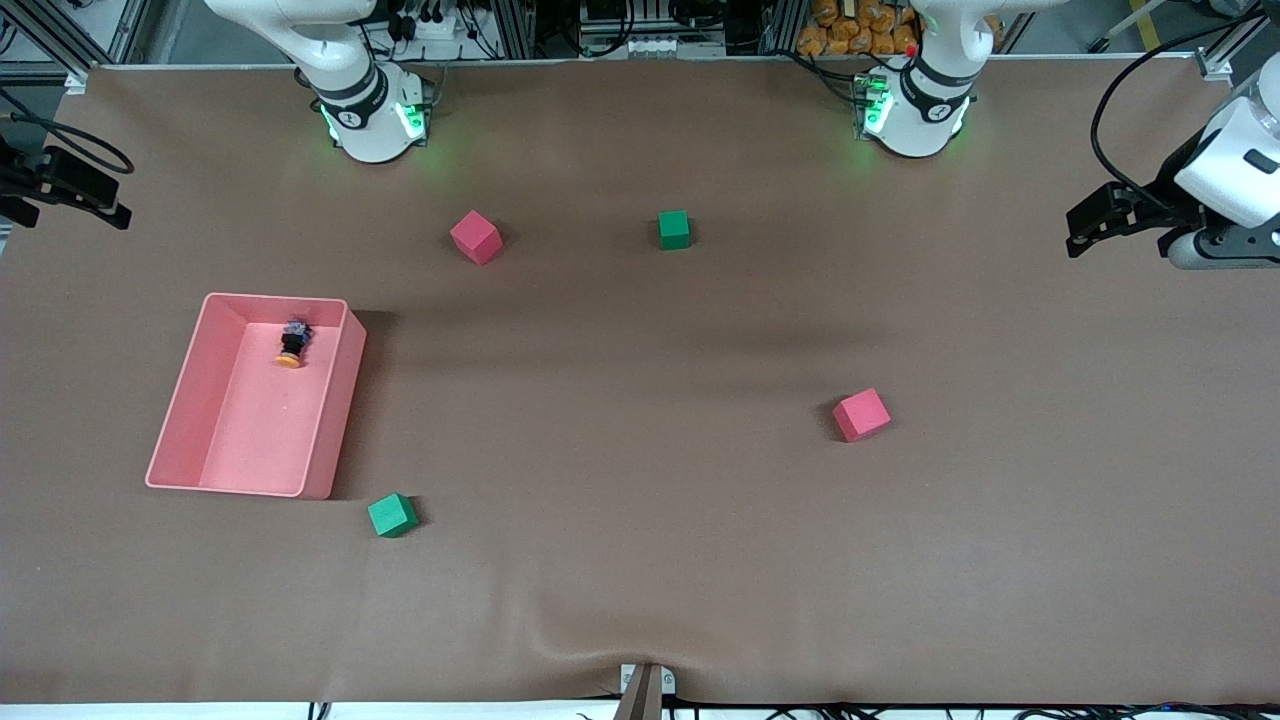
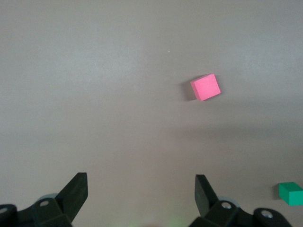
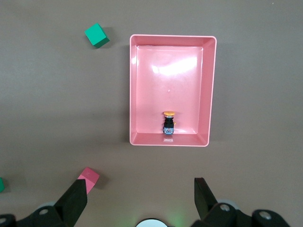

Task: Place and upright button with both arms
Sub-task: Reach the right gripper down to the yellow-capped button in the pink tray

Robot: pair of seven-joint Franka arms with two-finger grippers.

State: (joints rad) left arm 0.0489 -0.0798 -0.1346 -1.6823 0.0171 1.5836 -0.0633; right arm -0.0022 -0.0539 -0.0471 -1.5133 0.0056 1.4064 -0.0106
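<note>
The button (image 1: 291, 348) lies on its side in the pink tray (image 1: 260, 440), close to the tray wall nearest the arms' bases, orange cap toward the front camera. It also shows in the right wrist view (image 3: 168, 124), inside the tray (image 3: 170, 71). My right gripper (image 3: 140, 194) is open and empty, high over the table between the right arm's base and the tray. My left gripper (image 2: 140, 189) is open and empty, high over bare table near the left arm's base. Both grippers show in the front view.
Loose foam cubes lie on the brown table: a red cube (image 1: 475, 237), a green cube (image 1: 675, 230), a red cube (image 1: 861, 415) also in the left wrist view (image 2: 206, 87), and a green cube (image 1: 392, 515) beside the tray's near corner. Dark gear (image 1: 60, 185) overhangs the table end.
</note>
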